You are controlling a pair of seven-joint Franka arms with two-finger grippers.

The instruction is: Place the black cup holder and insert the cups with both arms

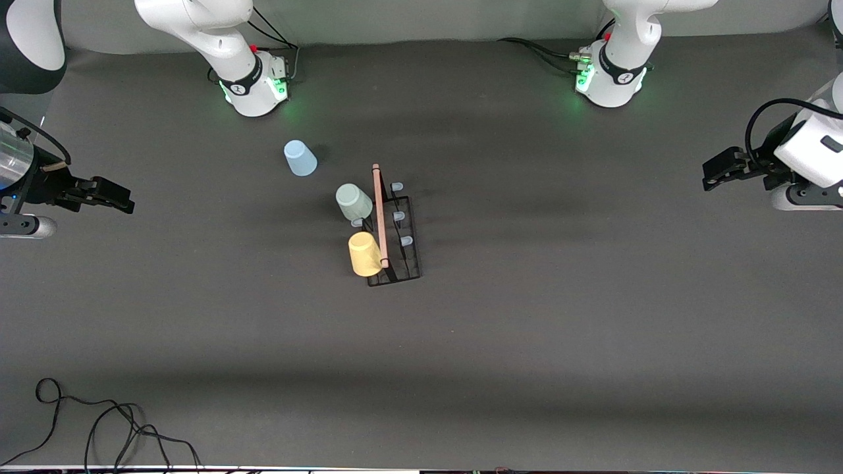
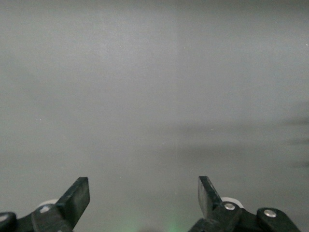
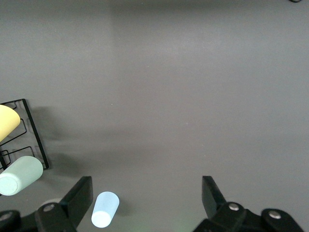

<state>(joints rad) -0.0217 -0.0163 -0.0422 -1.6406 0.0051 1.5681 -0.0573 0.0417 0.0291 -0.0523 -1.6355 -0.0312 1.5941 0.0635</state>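
Flanking black cup holder [image 1: 394, 230]: open pincers.

Even overhead light, soft banded shadows, left wrist view perhaps hazy

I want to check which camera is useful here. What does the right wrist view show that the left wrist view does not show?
Only the right wrist view shows task things: the black cup holder with the yellow cup and the pale green cup on it, and the light blue cup standing apart on the table. Only the left wrist view shows the left gripper, open over bare table. Both share the grey table surface and an open, empty gripper; in the right wrist view it is the right gripper.
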